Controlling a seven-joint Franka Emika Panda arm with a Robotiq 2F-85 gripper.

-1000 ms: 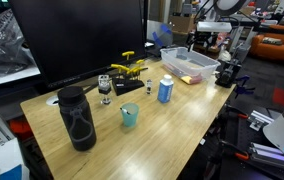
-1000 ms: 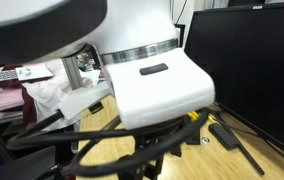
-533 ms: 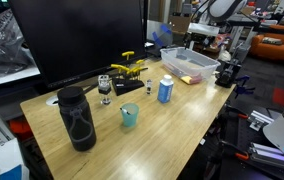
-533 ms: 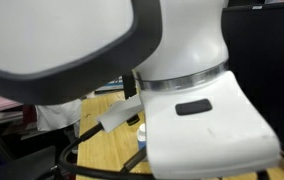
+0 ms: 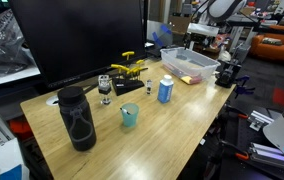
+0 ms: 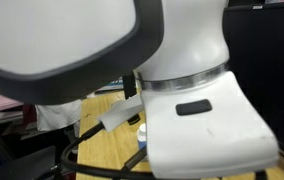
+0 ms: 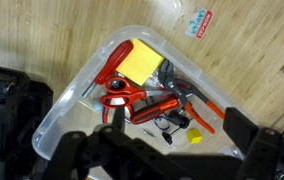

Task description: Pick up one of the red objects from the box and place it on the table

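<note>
The clear plastic box (image 5: pixel 192 66) stands at the far end of the wooden table (image 5: pixel 162 125). My gripper (image 5: pixel 202 38) hangs above it. In the wrist view the box (image 7: pixel 57 120) holds red-handled scissors (image 7: pixel 120 97), red-handled pliers (image 7: pixel 157 105), a flat red piece (image 7: pixel 112 68) beside a pad of yellow sticky notes, and a small yellow cube (image 7: pixel 195 137). My gripper (image 7: pixel 176 126) is open and empty, its dark fingers spread wide over the box's near half, well above the contents. The other exterior view shows mostly the arm's white housing (image 6: pixel 182 100).
On the table stand a black bottle (image 5: pixel 77 118), a teal cup (image 5: pixel 129 115), a blue-and-white bottle (image 5: pixel 166 89), small metal parts (image 5: pixel 105 88) and yellow pieces (image 5: pixel 129 68) in front of a dark monitor (image 5: pixel 77 40). A printed label (image 7: pixel 196 22) lies on the wood beyond the box.
Between one second and half a second ago the arm shifted above the box, and its housing moved across the blocked exterior view. Since then nothing has visibly moved.
</note>
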